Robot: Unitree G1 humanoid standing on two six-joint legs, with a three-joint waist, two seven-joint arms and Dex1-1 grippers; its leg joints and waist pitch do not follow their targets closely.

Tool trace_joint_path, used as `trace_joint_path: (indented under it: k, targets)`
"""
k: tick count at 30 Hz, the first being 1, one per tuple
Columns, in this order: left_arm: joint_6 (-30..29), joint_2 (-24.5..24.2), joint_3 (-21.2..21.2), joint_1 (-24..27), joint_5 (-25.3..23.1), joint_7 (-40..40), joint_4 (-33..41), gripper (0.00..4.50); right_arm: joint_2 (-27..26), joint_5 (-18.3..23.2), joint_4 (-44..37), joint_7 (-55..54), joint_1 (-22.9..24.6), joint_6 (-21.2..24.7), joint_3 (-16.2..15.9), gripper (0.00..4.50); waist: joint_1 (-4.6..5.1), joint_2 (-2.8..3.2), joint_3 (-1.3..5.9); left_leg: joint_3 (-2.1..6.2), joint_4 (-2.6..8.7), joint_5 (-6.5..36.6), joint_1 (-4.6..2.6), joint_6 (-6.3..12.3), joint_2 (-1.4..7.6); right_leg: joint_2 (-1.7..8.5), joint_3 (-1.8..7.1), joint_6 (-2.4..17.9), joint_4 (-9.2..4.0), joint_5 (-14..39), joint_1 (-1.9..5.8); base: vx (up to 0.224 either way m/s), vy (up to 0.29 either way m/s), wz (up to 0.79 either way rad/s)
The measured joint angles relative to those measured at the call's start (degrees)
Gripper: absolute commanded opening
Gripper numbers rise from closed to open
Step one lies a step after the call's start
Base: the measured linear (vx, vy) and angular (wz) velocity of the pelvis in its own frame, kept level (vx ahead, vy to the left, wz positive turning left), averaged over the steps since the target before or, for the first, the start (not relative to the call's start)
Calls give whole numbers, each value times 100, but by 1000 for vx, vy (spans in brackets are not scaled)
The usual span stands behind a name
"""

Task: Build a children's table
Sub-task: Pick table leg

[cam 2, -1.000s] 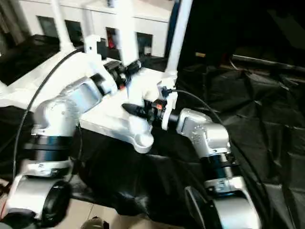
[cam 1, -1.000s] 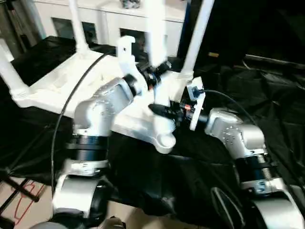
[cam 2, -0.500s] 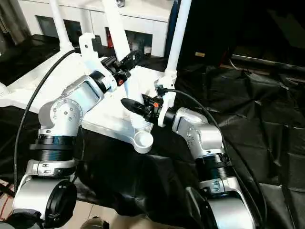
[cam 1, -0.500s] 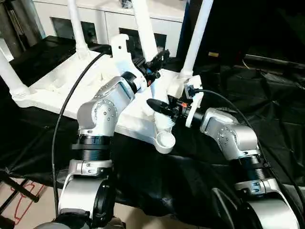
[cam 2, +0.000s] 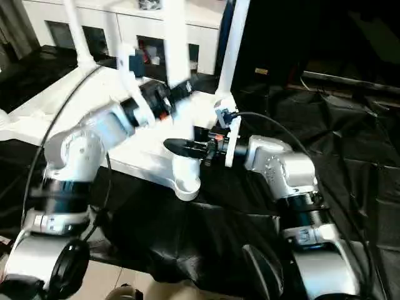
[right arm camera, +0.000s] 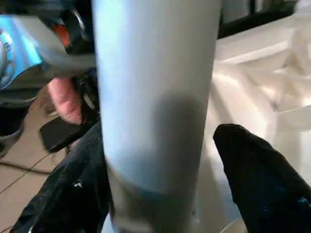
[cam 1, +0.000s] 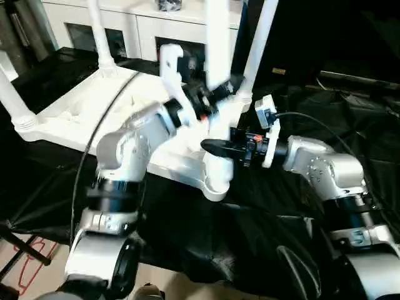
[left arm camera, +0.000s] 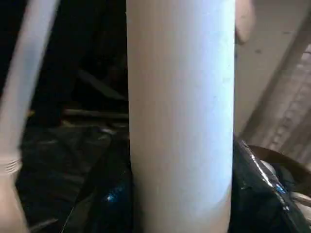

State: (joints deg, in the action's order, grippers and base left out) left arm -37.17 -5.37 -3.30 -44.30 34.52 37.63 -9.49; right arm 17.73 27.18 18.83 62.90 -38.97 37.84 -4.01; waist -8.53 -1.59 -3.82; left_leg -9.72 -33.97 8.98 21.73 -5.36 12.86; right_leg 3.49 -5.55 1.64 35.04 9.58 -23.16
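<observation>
The children's table lies upside down, its white top (cam 1: pixel 75 112) on black cloth. Three legs stand in its corner sockets, one of them at the back right (cam 1: pixel 259 44). A fourth white leg (cam 1: pixel 217 37) stands upright with its lower end at the near corner socket (cam 1: pixel 215 184). My left gripper (cam 1: pixel 214 99) is shut on this leg higher up, and its fingers (left arm camera: pixel 257 184) press both sides of the tube. Lower down, my right gripper (cam 1: pixel 215 148) is open around the same leg. One of its fingers (right arm camera: pixel 257 170) stands clear of the tube.
A white cabinet with glass doors (cam 1: pixel 144 25) stands close behind the table. Crumpled black cloth (cam 1: pixel 262 231) covers the work surface to the right and front. A black cable (cam 1: pixel 94 125) runs over my left arm. Bare floor (cam 1: pixel 31 262) shows at lower left.
The held leg has swung from leaning left to upright, and its foot has come down onto the near corner socket. My right gripper's fingers have spread apart around it.
</observation>
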Motion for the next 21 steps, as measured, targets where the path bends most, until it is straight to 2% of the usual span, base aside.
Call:
trace_joint_path:
  k: [3,16,21]
  targets:
    - [2,-84,59,21,84,328,112,187,93,29,-16,254,1,123,-115,344,-10,0,0,0,0,0,0,0,0,0,0,0,0,0,0,0,0,0]
    - [-28,-193,206,113,165,687,257,186,124,23,-33,468,1,157,-288,344,-9,0,0,0,-1,0,0,0,0,0,0,-15,3,7,0,0,0,0]
    - [-28,-223,209,124,165,724,265,186,124,18,-33,529,1,154,-327,291,-6,-1,0,0,-4,-1,0,1,0,0,0,-1,4,-1,0,0,0,0]
